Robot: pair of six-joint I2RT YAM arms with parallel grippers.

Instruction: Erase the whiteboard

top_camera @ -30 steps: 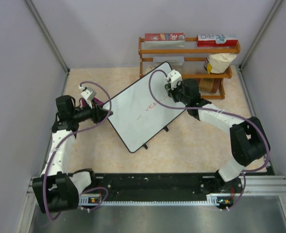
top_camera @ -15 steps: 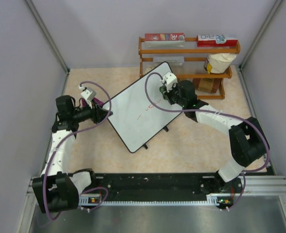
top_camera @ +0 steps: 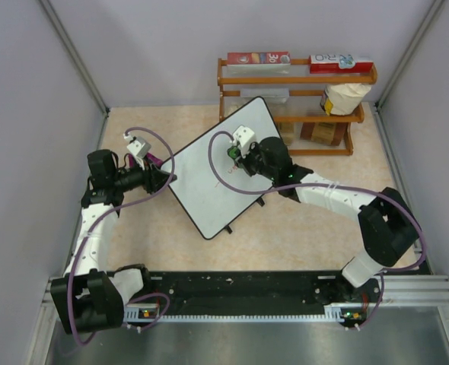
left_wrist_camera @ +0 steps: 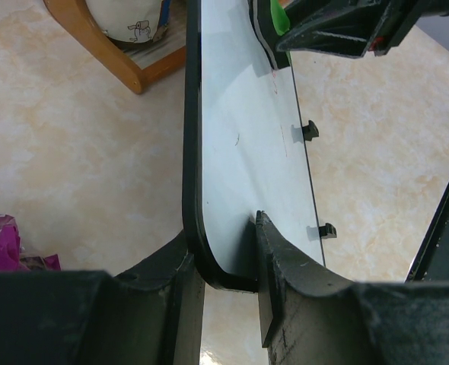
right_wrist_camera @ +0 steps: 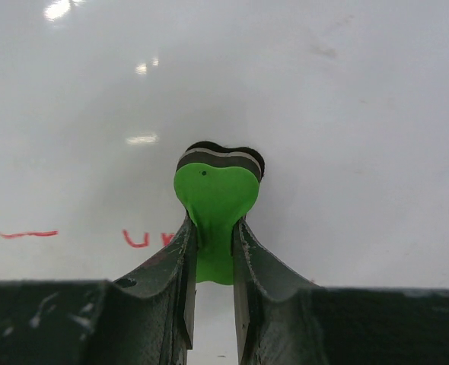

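whiteboard: the whiteboard (top_camera: 202,186) lies slantwise in the middle of the table (top_camera: 300,236), one corner towards the left arm, the opposite corner close to the rack; whether it lies flat or is raised, I cannot tell
left gripper: the left gripper (top_camera: 166,179) is at the board's left corner; its fingers (left_wrist_camera: 285,274) are clamped on the black frame, one on each face
right gripper: the right gripper (right_wrist_camera: 213,243) is over the board's upper half; its fingers are pressed together on a green eraser (right_wrist_camera: 214,194), whose dark pad touches the white surface
writing: red marks (right_wrist_camera: 144,239) show just in front of the eraser, on its near side; the right arm leaves most of them in view from above
in the way: the right arm's purple cable (top_camera: 214,166) loops across the board's middle
feet: small black feet (left_wrist_camera: 310,131) stick out along the board's near-right edge
rack: a wooden rack (top_camera: 297,78) stands behind the board at the back; two boxes (top_camera: 259,58) lie on top; a white sack (top_camera: 345,97) and a brown packet (top_camera: 327,134) sit on its shelves
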